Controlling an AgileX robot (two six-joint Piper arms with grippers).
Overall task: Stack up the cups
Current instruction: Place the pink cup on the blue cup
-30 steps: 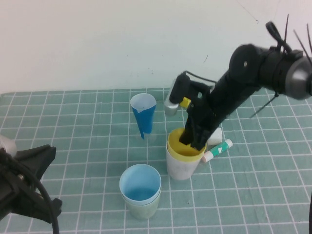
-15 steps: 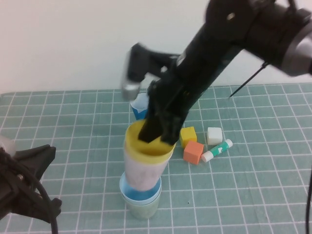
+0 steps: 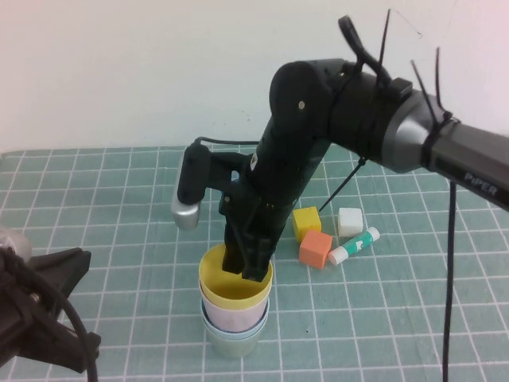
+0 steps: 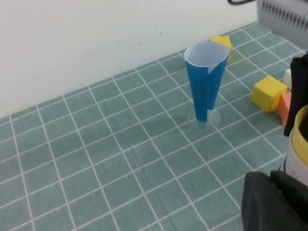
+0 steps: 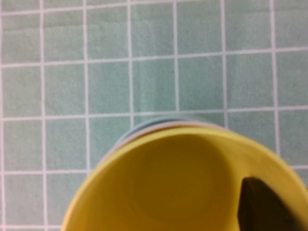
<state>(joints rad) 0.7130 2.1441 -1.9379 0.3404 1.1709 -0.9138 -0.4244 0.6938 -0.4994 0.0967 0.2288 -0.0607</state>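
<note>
The cups stand nested in one stack near the table's front. The yellow cup (image 3: 221, 288) is on top, with the pink cup (image 3: 235, 317) under it, a thin light blue rim (image 3: 207, 321) below that, and the pale green cup (image 3: 235, 344) at the bottom. My right gripper (image 3: 250, 269) reaches down from above, shut on the yellow cup's far rim, one finger (image 5: 260, 207) inside the yellow cup (image 5: 178, 183). My left gripper (image 4: 269, 179) is shut and holds nothing, high at the front left, beside the stack's yellow cup (image 4: 301, 131).
A dark-blue-and-white paper cone (image 4: 207, 82) stands upright behind the stack; the right arm hides it in the high view. To the stack's right lie a yellow cube (image 3: 306, 223), an orange cube (image 3: 316, 248), a white cube (image 3: 349, 221) and a green-and-white marker (image 3: 355, 244).
My right gripper carried the yellow cup, with the pink one under it, from the right to the front left. It lowered them into the light blue cup on the green one.
</note>
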